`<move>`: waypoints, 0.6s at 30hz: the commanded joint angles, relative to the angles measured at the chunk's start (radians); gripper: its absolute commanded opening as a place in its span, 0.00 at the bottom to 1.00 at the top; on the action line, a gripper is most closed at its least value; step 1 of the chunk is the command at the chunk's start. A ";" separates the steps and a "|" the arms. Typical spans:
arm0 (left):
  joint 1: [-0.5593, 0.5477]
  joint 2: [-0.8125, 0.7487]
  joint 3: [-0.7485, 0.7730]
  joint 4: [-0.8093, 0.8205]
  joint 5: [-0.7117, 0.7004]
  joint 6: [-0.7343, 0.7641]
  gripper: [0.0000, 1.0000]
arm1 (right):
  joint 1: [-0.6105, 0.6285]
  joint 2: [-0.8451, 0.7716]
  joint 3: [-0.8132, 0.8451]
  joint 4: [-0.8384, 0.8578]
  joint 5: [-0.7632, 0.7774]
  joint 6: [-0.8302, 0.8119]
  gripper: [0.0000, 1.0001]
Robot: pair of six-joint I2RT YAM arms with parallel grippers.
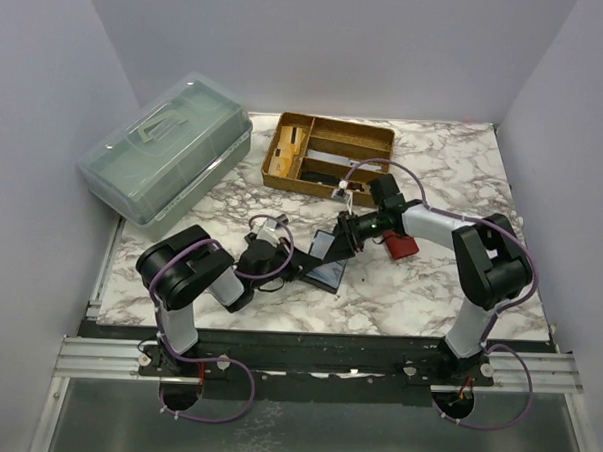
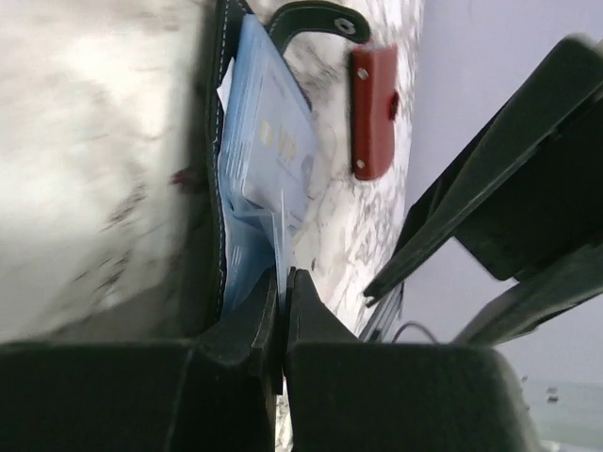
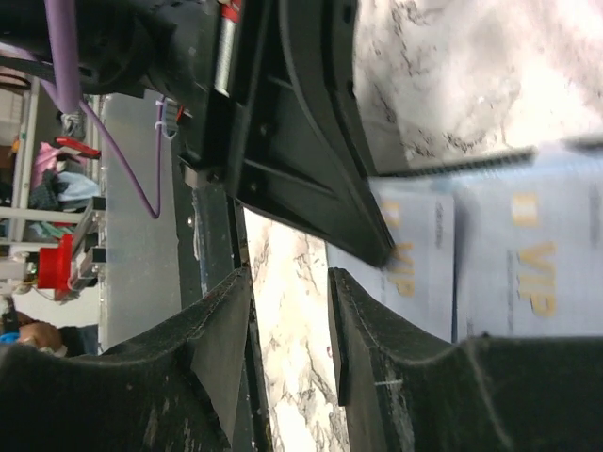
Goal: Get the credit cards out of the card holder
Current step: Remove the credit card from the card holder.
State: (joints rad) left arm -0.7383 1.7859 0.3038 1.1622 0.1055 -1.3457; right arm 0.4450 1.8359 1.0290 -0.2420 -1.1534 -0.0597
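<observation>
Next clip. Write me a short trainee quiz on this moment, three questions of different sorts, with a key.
1. True or false: the right gripper is shut on a card.
2. Fill in: the credit cards carry the gold letters ___.
3. The left gripper is pinching: A the red wallet; B the card holder; C the wooden tray.

Key: 1 false, its jaws stand apart; 2 VIP; 3 B.
</observation>
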 commanded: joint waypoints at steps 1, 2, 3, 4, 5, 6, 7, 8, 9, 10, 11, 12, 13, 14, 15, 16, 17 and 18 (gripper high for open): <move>0.011 0.028 0.094 -0.024 0.270 0.275 0.00 | -0.028 -0.099 -0.015 -0.026 -0.024 -0.056 0.45; 0.010 0.024 0.112 -0.057 0.302 0.312 0.00 | -0.043 -0.109 -0.017 -0.024 -0.036 -0.054 0.45; 0.011 0.010 0.121 -0.094 0.318 0.353 0.00 | -0.059 -0.116 -0.021 -0.023 -0.050 -0.057 0.45; 0.011 -0.010 0.130 -0.134 0.331 0.386 0.00 | -0.075 -0.122 -0.027 -0.023 -0.063 -0.062 0.45; 0.011 -0.037 0.139 -0.180 0.337 0.430 0.00 | -0.089 -0.128 -0.031 -0.029 -0.073 -0.075 0.45; 0.010 -0.072 0.163 -0.255 0.338 0.482 0.00 | -0.098 -0.131 -0.034 -0.040 -0.076 -0.094 0.45; 0.010 -0.103 0.186 -0.336 0.341 0.553 0.00 | -0.102 -0.134 -0.032 -0.056 -0.072 -0.117 0.45; 0.011 -0.140 0.207 -0.407 0.340 0.602 0.00 | -0.104 -0.138 -0.032 -0.070 -0.069 -0.134 0.45; 0.010 -0.175 0.226 -0.471 0.337 0.652 0.00 | -0.104 -0.142 -0.032 -0.076 -0.069 -0.144 0.46; 0.010 -0.203 0.247 -0.528 0.336 0.698 0.00 | -0.104 -0.147 -0.032 -0.078 -0.066 -0.153 0.46; 0.010 -0.228 0.263 -0.587 0.339 0.744 0.00 | -0.104 -0.155 -0.031 -0.080 -0.060 -0.161 0.46; 0.010 -0.247 0.276 -0.616 0.352 0.781 0.00 | -0.104 -0.167 -0.032 -0.082 -0.043 -0.172 0.46; 0.010 -0.261 0.286 -0.637 0.368 0.815 0.00 | -0.104 -0.180 -0.037 -0.080 -0.032 -0.181 0.46; 0.010 -0.269 0.293 -0.644 0.397 0.845 0.00 | -0.104 -0.195 -0.040 -0.081 -0.026 -0.192 0.46; 0.011 -0.274 0.295 -0.646 0.423 0.866 0.00 | -0.104 -0.209 -0.043 -0.082 -0.027 -0.201 0.46; 0.011 -0.276 0.297 -0.649 0.442 0.881 0.00 | -0.104 -0.221 -0.048 -0.078 -0.032 -0.203 0.46; 0.010 -0.279 0.301 -0.655 0.452 0.892 0.00 | -0.104 -0.231 -0.051 -0.078 -0.033 -0.207 0.46; 0.011 -0.285 0.305 -0.663 0.461 0.903 0.00 | -0.106 -0.240 -0.051 -0.082 -0.028 -0.216 0.46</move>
State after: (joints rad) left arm -0.7254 1.5246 0.5858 0.5995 0.4469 -0.6044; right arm 0.3347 1.6569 0.9939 -0.3061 -1.1866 -0.2123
